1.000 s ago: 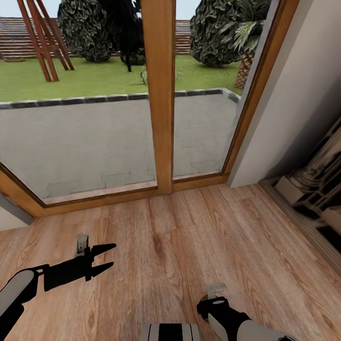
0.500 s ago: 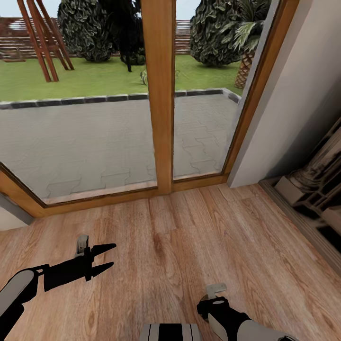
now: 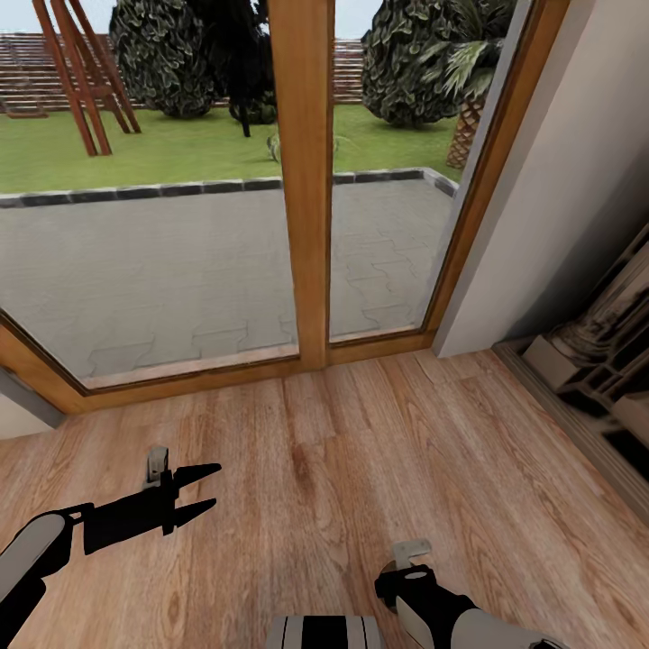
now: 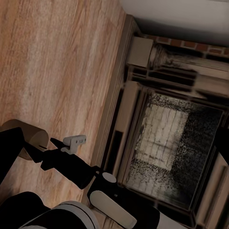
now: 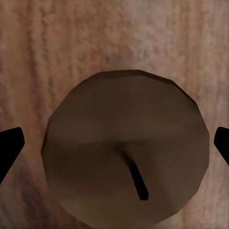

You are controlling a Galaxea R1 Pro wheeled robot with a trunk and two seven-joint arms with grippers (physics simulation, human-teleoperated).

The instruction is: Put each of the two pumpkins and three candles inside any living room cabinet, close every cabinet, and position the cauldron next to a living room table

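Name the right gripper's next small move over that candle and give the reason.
Probably lower the right gripper straight down and close on the candle. The right wrist view looks onto the candle's top and wick, with the two dark fingertips wide apart at either side, so it seems centred between them. It stands on the wood floor.

Both arms are light grey shells ending in matte-black wrists, the left gripper (image 3: pixel 205 489) bearing two pointed black fingers.
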